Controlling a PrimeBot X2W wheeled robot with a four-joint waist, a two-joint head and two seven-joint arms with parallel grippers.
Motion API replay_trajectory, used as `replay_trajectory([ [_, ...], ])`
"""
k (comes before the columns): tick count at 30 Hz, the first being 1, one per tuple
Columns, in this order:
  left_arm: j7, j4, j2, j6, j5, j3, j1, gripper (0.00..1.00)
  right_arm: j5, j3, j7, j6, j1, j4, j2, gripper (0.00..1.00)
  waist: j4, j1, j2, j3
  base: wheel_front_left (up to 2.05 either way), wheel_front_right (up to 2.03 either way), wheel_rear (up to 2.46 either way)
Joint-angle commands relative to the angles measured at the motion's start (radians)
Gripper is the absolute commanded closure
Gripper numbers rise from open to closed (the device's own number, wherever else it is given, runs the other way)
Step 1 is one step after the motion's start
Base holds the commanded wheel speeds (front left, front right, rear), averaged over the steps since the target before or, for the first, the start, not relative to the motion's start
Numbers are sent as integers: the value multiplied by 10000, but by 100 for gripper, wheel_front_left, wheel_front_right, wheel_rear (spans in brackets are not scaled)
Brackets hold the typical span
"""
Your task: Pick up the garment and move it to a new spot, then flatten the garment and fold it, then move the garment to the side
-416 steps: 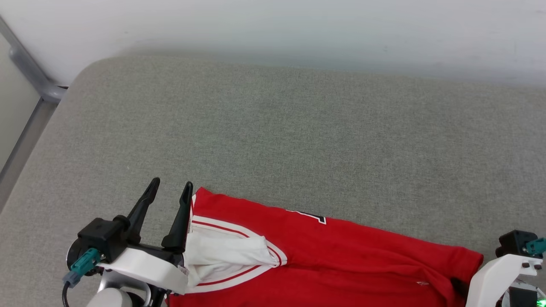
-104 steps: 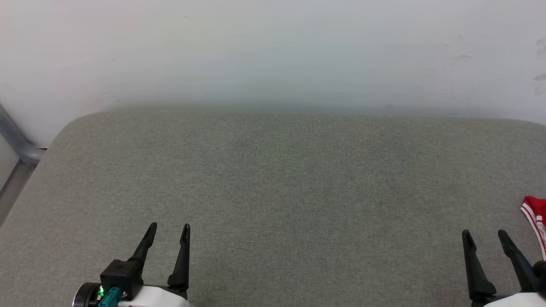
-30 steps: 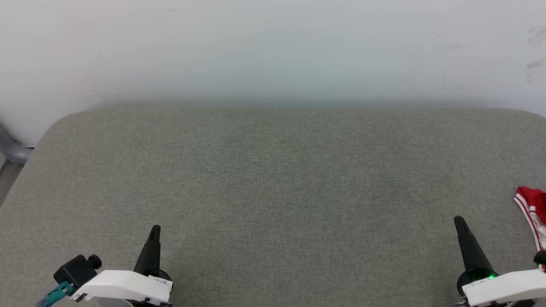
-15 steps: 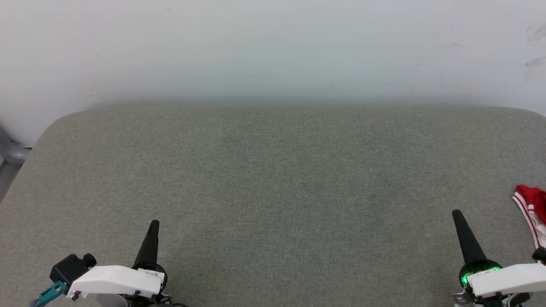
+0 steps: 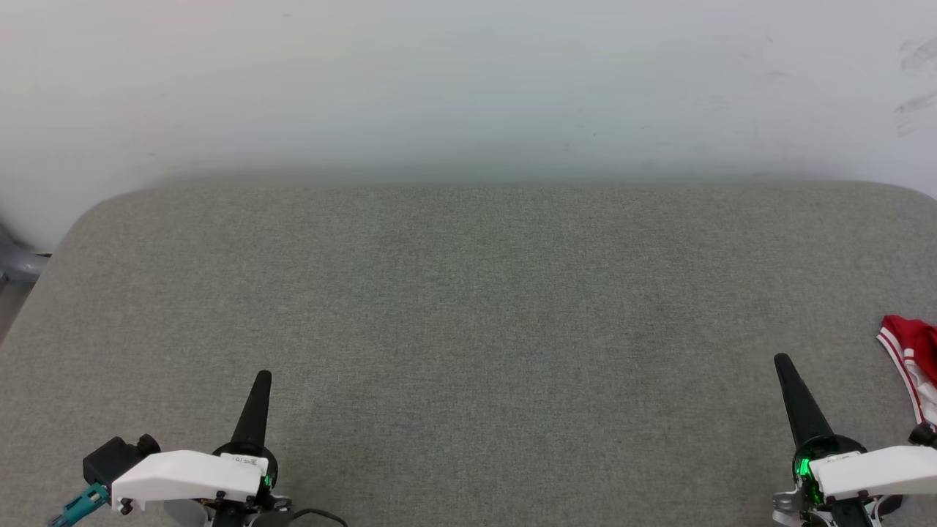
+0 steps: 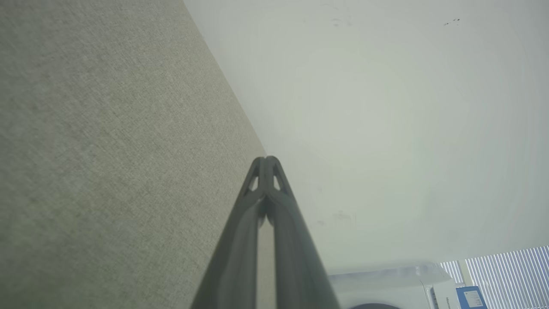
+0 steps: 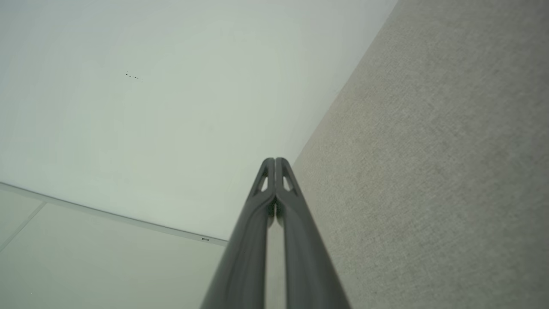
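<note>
At the far left edge, a stub of grey pipe (image 5: pixel 16 265) shows beside the one broad grey padded surface (image 5: pixel 468 307), which runs back to a white wall (image 5: pixel 468 88). I count two grippers and one garment.

The left gripper (image 5: pixel 261 376) sits at the near left of the padding, its two dark fingers (image 6: pixel 240 240) pressed together with nothing between them. Its wrist view catches a white appliance (image 6: pixel 386 279), slatted blinds (image 6: pixel 506 266) and a blue box (image 6: pixel 472 297) in the lower right corner, all cut off and hard to make out.

The right gripper (image 5: pixel 782 360), at the near right, is likewise closed up on nothing. To its right and apart from it, the garment (image 5: pixel 908 348) lies at the padding's right side. It is cut off by the edge of the head view, which leaves a red corner with red-and-white striped trim.
</note>
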Motion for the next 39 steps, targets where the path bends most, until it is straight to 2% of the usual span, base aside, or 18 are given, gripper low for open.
replay_trajectory([
  [1, 80, -33, -35, -50, -284, 63, -260, 100, 294, 17, 24, -1, -314, 26, -67, 100, -6, -1, 0, 3, 0, 0, 0],
  [39, 886, 129, -236, -199, -3308, 508, -591, 100, 3329, 31, 216, -3, -1035, 1004, -20, 100, -142, -1, 0, 67, 0, 0, 0],
])
